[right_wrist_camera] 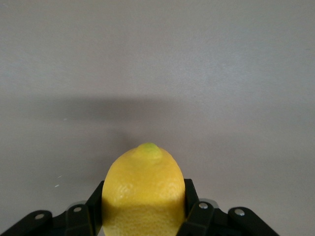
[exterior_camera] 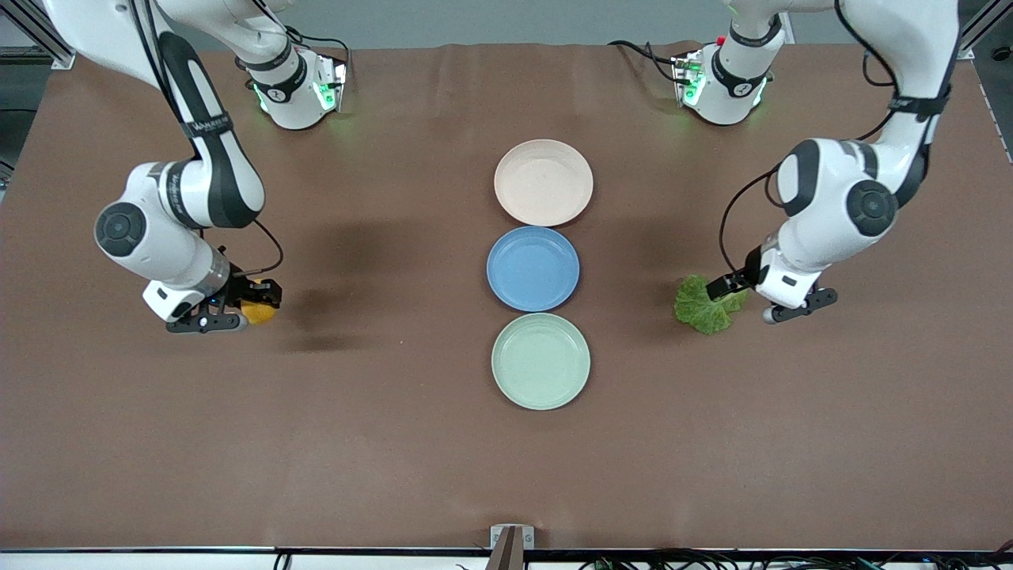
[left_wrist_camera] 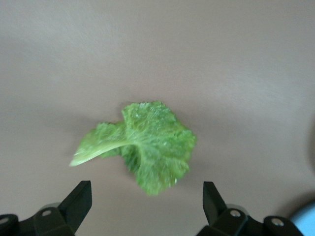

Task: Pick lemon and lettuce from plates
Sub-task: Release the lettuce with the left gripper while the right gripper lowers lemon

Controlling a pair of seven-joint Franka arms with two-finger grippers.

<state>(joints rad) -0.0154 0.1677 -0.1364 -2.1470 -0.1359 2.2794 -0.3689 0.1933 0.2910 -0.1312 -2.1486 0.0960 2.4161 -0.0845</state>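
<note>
Lying flat on the brown table toward the left arm's end, the lettuce sits well apart from the three plates, roughly level with the gap between the blue plate and the mint green plate. The left gripper is near the leaf, well above the table, and in the left wrist view its fingers stand wide apart with the lettuce lying on the table between and ahead of them, untouched; the leaf's pale stem end points off to one side while the crinkled green blade spreads out from it. Toward the right arm's end of the table, the right gripper is well above bare tabletop, well clear of the plates, and it is clamped on the lemon. The right wrist view shows the lemon pinched between the two black fingers, its pointed tip facing away from the camera, with only plain table surface past it. The lemon is held clear of the table. The three plates sit in a line down the middle of the table, nearly touching: the beige-cream plate farthest from the front camera, the blue one in the middle, the mint green one nearest. All three plates are bare.
</note>
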